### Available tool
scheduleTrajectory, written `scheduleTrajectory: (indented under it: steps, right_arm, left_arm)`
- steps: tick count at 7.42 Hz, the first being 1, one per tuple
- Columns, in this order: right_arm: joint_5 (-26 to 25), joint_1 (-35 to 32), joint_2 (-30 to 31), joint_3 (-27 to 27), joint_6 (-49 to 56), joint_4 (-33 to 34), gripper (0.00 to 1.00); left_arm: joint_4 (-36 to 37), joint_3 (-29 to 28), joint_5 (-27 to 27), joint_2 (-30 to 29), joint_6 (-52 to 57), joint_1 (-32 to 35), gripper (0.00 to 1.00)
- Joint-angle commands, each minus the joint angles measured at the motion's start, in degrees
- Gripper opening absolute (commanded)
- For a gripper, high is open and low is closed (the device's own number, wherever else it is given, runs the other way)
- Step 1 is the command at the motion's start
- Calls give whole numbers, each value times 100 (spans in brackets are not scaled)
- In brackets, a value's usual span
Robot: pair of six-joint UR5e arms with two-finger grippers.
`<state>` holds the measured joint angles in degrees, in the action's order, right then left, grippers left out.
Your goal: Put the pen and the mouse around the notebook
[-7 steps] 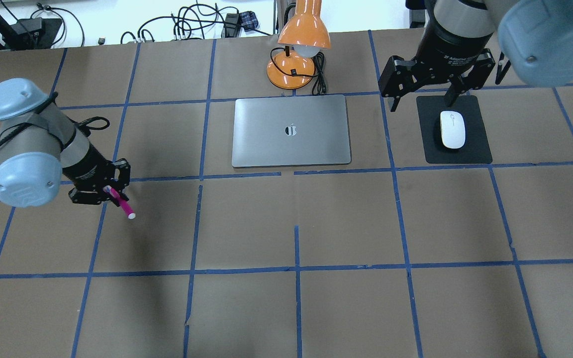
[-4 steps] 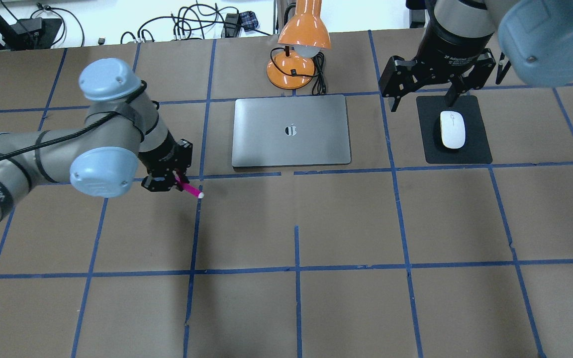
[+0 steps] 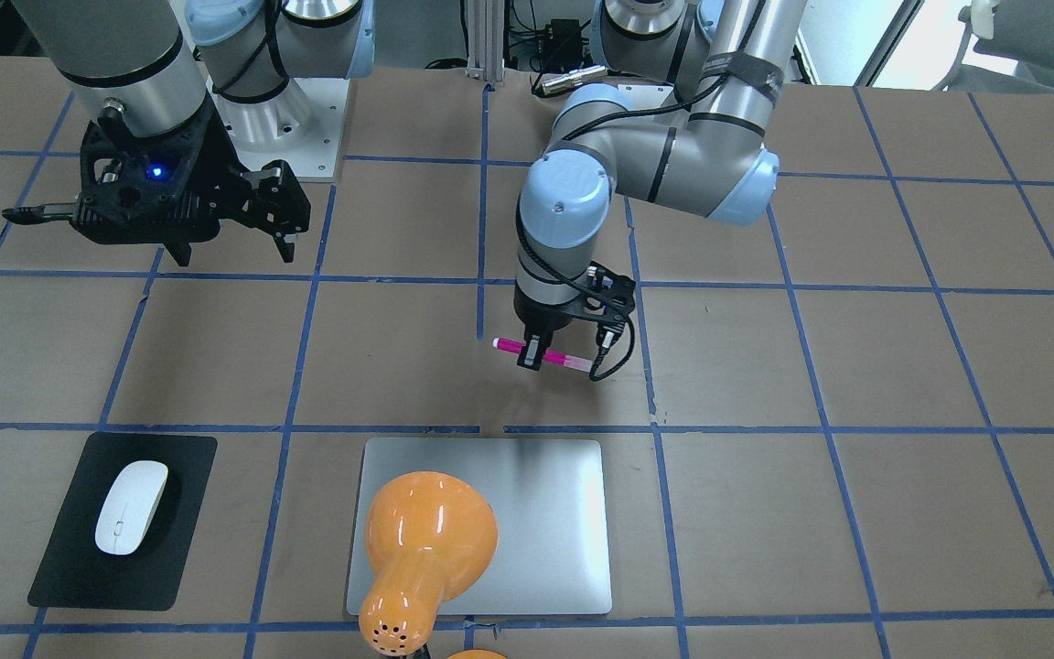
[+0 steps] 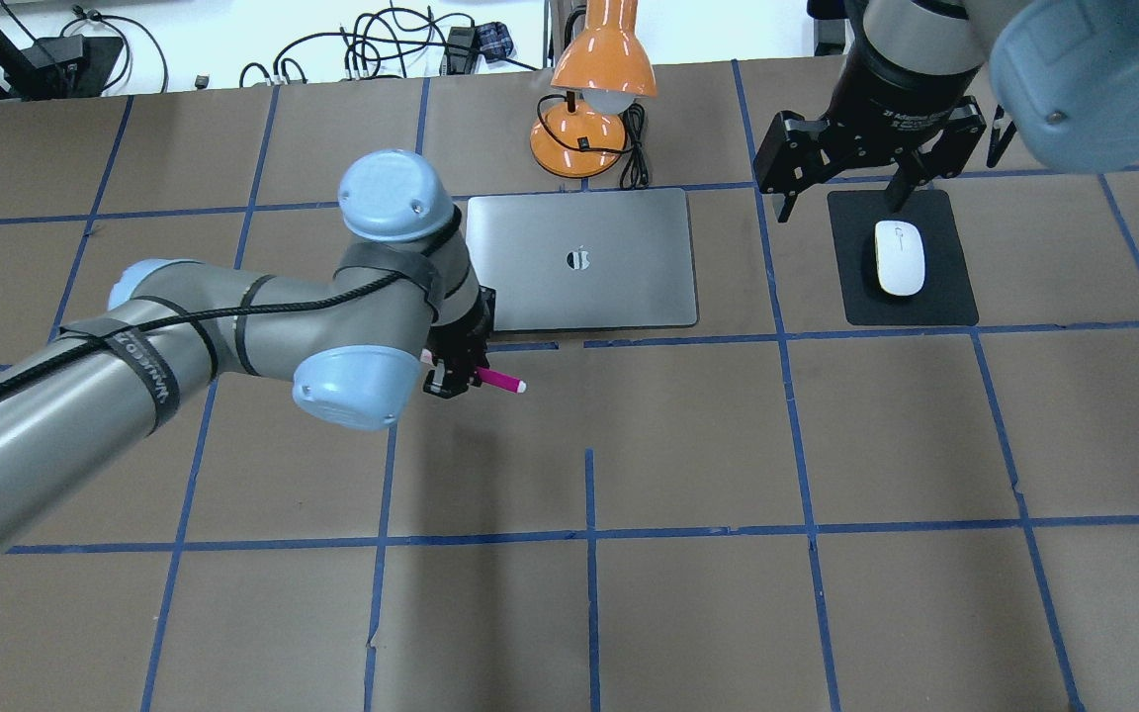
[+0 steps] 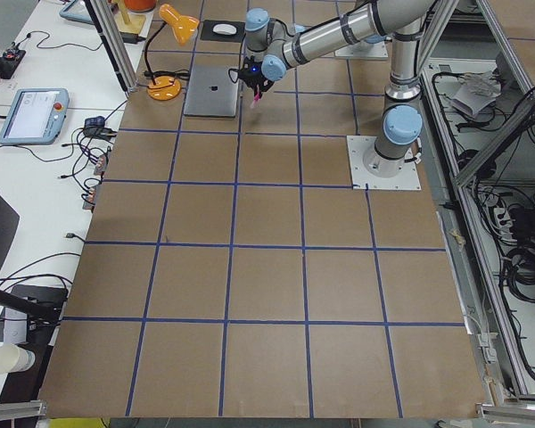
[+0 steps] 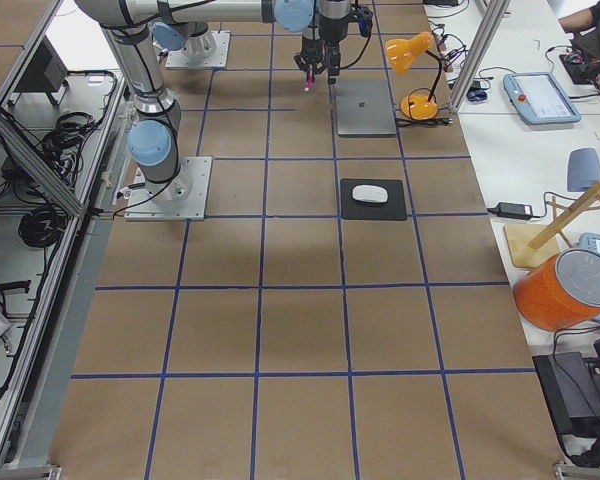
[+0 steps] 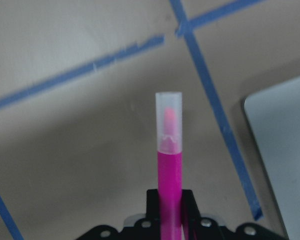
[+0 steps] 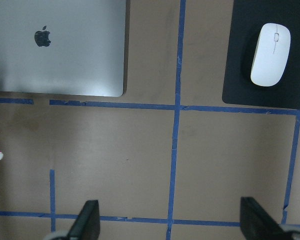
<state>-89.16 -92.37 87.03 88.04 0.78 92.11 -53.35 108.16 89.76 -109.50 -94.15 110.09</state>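
Pen (image 4: pixel 502 381) pinched tight in left gripper (image 4: pixel 459 374) | just off near-left corner of notebook (image 4: pixel 579 259) | imo lower it flat beside the edge, then let go

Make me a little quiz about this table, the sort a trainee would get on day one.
1. True or false: the mouse lies on the black pad.
2. What does the left gripper hold? A. the pen B. the mouse C. nothing
3. In one word: is the right gripper open or shut?

Key: 1 true; 2 A; 3 open.
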Motion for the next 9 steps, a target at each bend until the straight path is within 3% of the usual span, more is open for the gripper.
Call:
scheduleTrajectory:
  steps: [1, 3, 5, 6, 7, 9]
  right_arm:
    - [-5, 9, -2, -6, 10, 0, 100]
    - [-5, 52, 7, 29, 27, 0, 100]
    - [56, 192, -2, -14, 10, -9, 100]
    - [56, 219, 24, 20, -25, -44, 100]
    - [56, 211, 33, -23, -25, -61, 100]
    - [74, 211, 24, -110, -25, -18, 100]
  left_arm:
    - [53, -399, 7, -570, -892, 398, 0]
    - [167, -629, 33, -879, -1053, 644, 0]
    - [167, -472, -20, -705, -992, 671, 0]
    - [141, -375, 6, -704, -939, 654, 64]
    - [176, -374, -19, -678, -939, 610, 100]
    - [124, -497, -11, -626, -887, 566, 100]
